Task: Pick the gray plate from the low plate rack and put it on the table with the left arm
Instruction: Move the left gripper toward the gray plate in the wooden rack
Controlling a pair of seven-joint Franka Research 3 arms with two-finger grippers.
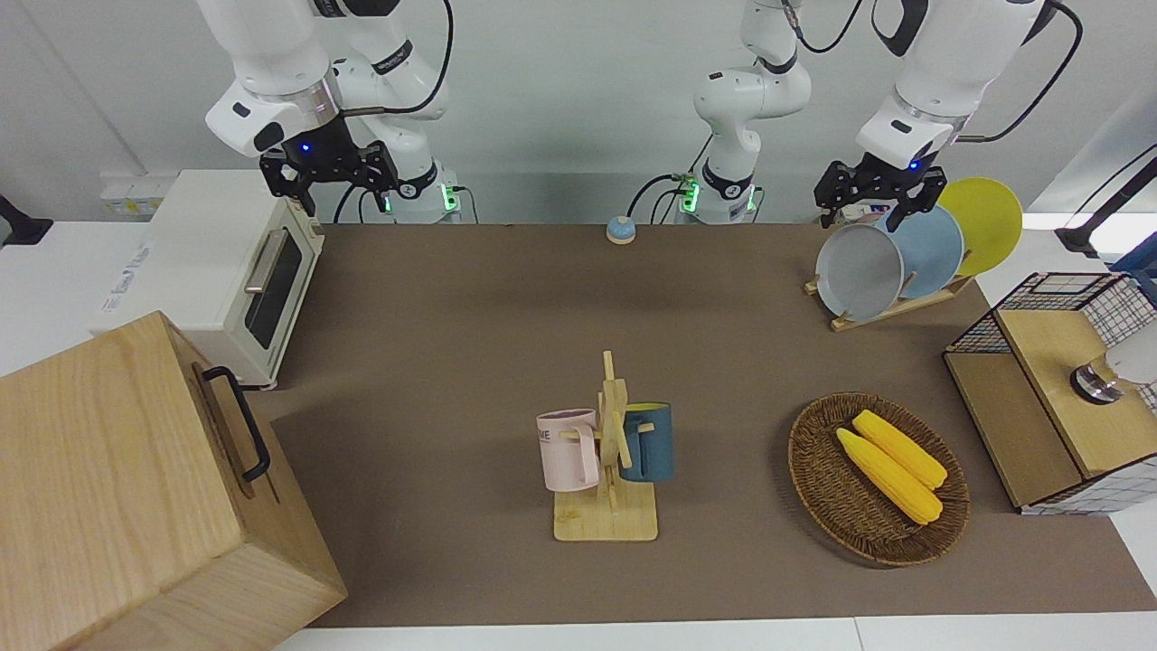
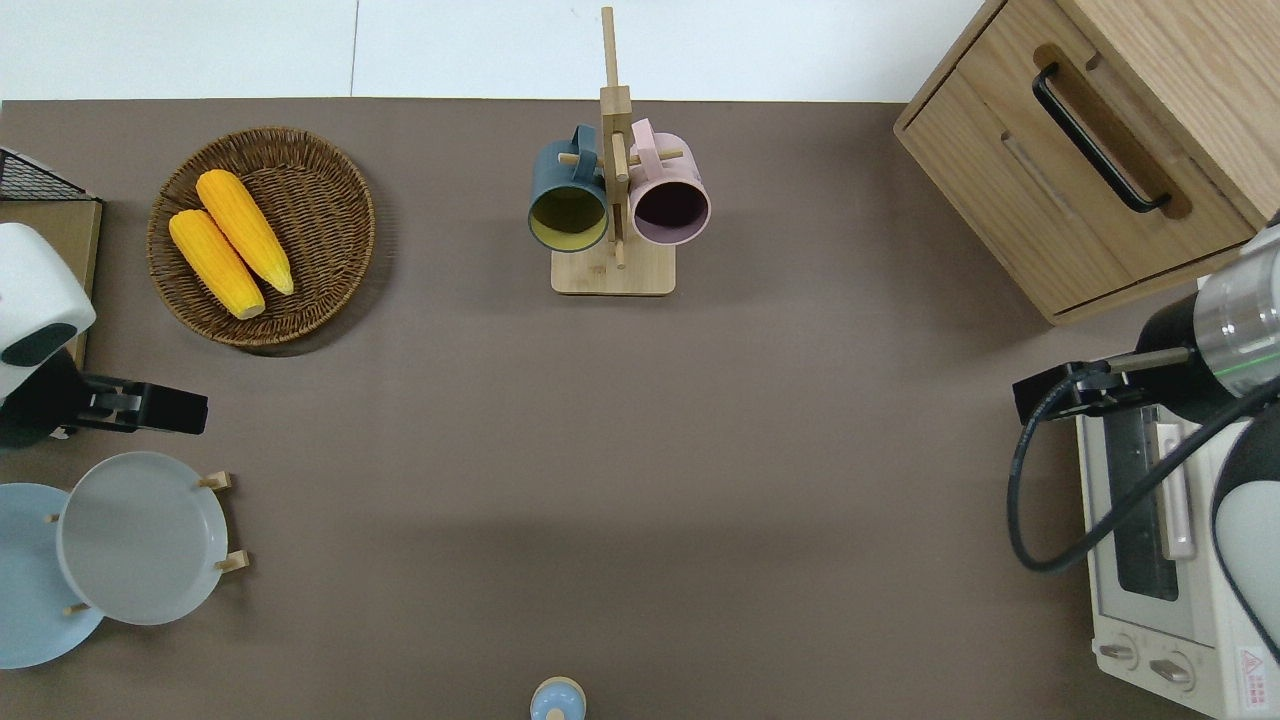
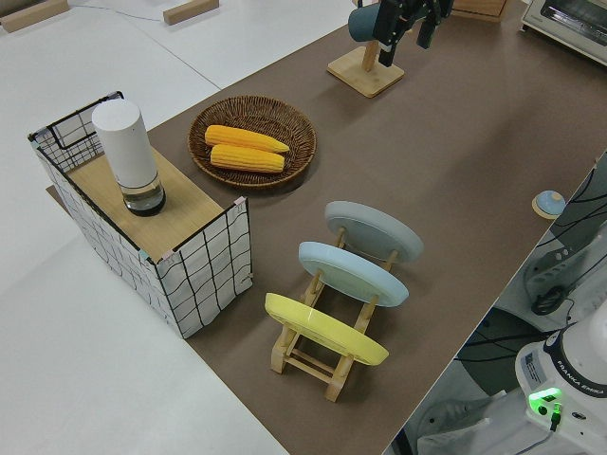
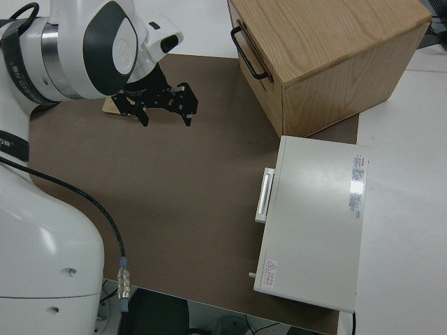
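The gray plate (image 1: 860, 271) is a round, matte, pale gray disc with a shallow raised rim, and it stands tilted on edge in the low plate rack (image 1: 890, 309), a small frame of light wooden strips with slanted pegs at the left arm's end of the table (image 1: 470, 362). It fills the slot at the end of the rack toward the middle of the table; the light blue plate (image 1: 931, 250) leans in the middle slot and the yellow plate (image 1: 985, 223) in the last one. In the left side view the three (image 3: 374, 235) sit in a neat row, each propped against its pegs, none touching the next as far as I can see. The left gripper (image 1: 875, 210) hangs up in the air; in the overhead view it (image 2: 150, 410) sits over bare tabletop between the rack and the wicker basket (image 2: 262, 235) with its two corn cobs (image 2: 230, 243). Its fingers (image 1: 899, 215) are spread apart with nothing between them, and they touch neither the plates nor the rack. The right arm is parked, its gripper (image 1: 330, 185) likewise spread and holding nothing.
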